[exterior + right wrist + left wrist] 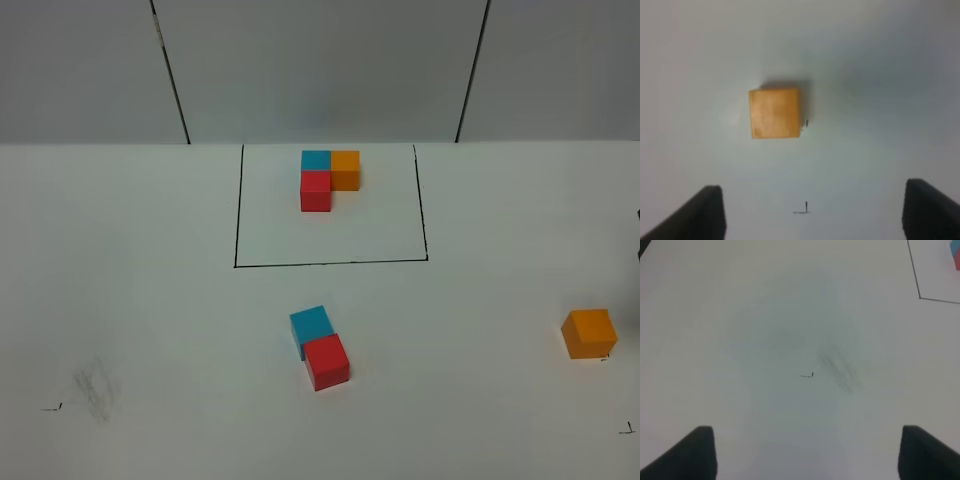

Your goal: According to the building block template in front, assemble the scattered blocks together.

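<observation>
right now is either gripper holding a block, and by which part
Nothing is held. The left gripper stands open over the table; the right gripper stands open above the loose orange block, not touching it.

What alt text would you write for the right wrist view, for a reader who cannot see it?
An orange cube lies alone on the white table, ahead of the open right gripper and not touched by it. A small black mark sits beside the cube.

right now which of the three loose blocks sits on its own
The orange block, far out on the right; the loose blue block and red block touch each other near the middle.
</observation>
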`<state>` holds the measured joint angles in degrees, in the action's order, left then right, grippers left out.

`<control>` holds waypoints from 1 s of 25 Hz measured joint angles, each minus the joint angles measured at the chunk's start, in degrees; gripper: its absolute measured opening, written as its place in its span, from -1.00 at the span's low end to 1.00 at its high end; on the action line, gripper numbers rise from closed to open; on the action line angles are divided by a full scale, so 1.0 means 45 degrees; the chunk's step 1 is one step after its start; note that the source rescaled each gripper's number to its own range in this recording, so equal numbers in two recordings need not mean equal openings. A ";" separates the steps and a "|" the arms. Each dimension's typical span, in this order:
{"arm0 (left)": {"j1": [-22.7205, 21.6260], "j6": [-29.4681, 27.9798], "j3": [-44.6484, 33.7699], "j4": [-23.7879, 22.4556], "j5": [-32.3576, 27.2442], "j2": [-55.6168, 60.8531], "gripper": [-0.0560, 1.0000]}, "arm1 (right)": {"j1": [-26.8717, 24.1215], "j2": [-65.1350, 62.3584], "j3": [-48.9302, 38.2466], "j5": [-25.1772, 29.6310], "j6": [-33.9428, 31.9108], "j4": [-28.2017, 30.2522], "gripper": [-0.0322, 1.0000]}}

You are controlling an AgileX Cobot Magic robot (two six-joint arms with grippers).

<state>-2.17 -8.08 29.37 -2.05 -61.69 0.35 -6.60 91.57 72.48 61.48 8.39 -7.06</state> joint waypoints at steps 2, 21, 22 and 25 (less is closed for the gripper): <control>0.0000 0.0000 0.0000 0.0000 0.0000 0.0000 0.99 | 0.0337 0.0186 0.0000 -0.0366 0.0000 0.0011 0.24; 0.0000 0.0000 0.0000 0.0000 0.0000 0.0000 0.99 | 0.1017 0.1627 -0.0919 -0.1667 -0.0810 0.0638 0.08; 0.0000 0.0000 0.0000 0.0000 0.0000 0.0000 0.99 | 0.1017 0.1627 -0.0957 -0.1733 -0.0810 0.0624 0.07; 0.0000 0.0000 0.0000 0.0000 0.0000 0.0000 0.99 | 0.1017 0.1682 -0.1038 -0.1843 -0.0797 0.0421 0.06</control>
<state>-2.17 -8.08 29.37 -2.05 -61.69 0.35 -2.02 99.14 67.81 53.18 4.80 -5.17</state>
